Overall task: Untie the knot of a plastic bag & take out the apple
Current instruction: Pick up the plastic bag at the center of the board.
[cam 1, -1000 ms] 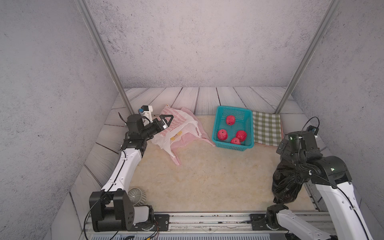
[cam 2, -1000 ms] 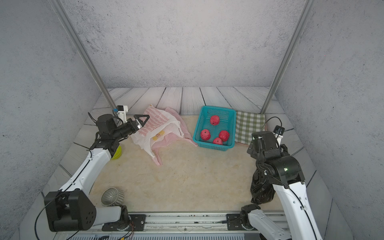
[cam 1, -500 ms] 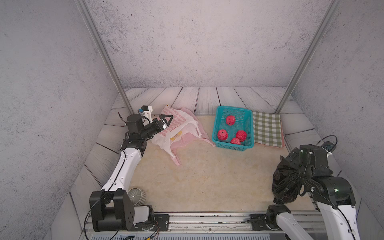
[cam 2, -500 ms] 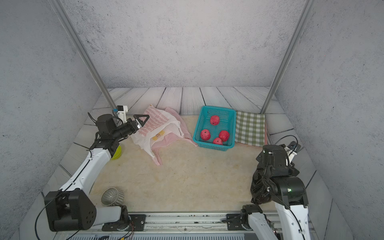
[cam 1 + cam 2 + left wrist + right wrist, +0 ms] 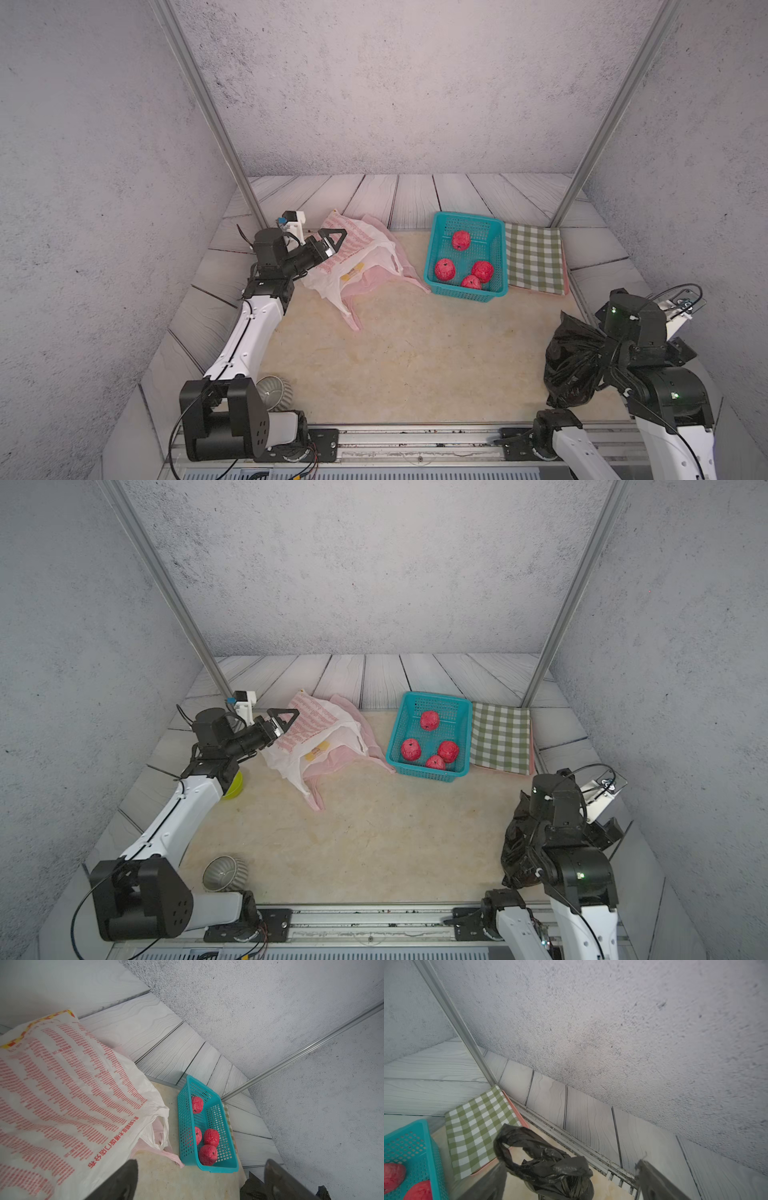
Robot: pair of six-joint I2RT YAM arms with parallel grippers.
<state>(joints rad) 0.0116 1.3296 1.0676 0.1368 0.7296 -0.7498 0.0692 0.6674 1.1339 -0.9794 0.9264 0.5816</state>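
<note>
- We see the black bag (image 5: pixel 571 365), tied shut, at the near right of the table (image 5: pixel 415 365).
- Our right gripper (image 5: pixel 571 1165) stands wide, the knot (image 5: pixel 548 1167) below its fingers.
- Our left gripper (image 5: pixel 201 1164) is wide too, by a white bag (image 5: pixel 361 249).

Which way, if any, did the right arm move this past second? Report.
Yes: the right arm has drawn back from the checked cloth toward the near rail.
</note>
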